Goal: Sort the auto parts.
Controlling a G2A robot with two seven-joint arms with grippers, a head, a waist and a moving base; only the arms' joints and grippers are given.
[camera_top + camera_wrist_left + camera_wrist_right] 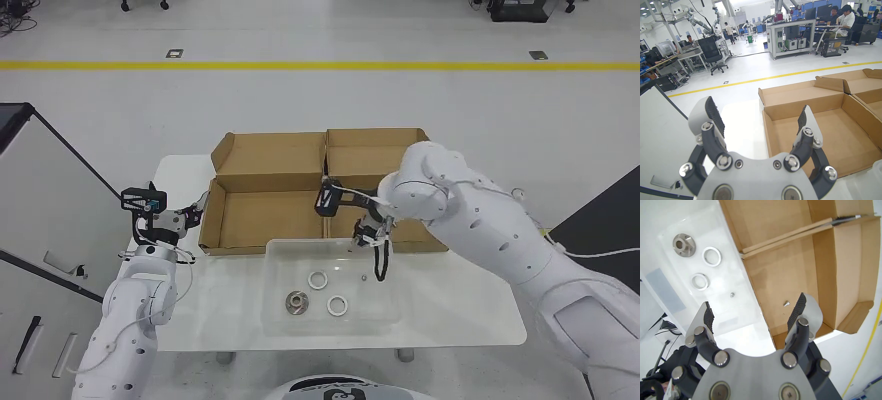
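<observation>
Parts (296,300) sit in a clear tray (372,300): 1 grey flange (684,244), 2 rings (712,256) and 1 small bolt (732,294). 1 screw (786,303) lies in a box (772,266) just beside the tray. Right gripper (754,300) hangs over the tray and box edge, fingers wide apart, holding nothing. Left gripper (758,106) is by the other box (819,132), also wide apart, holding nothing.

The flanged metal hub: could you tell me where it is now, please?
In the top view the hub lies in the clear tray, towards its left end, just left of a white ring and a second ring.
</observation>
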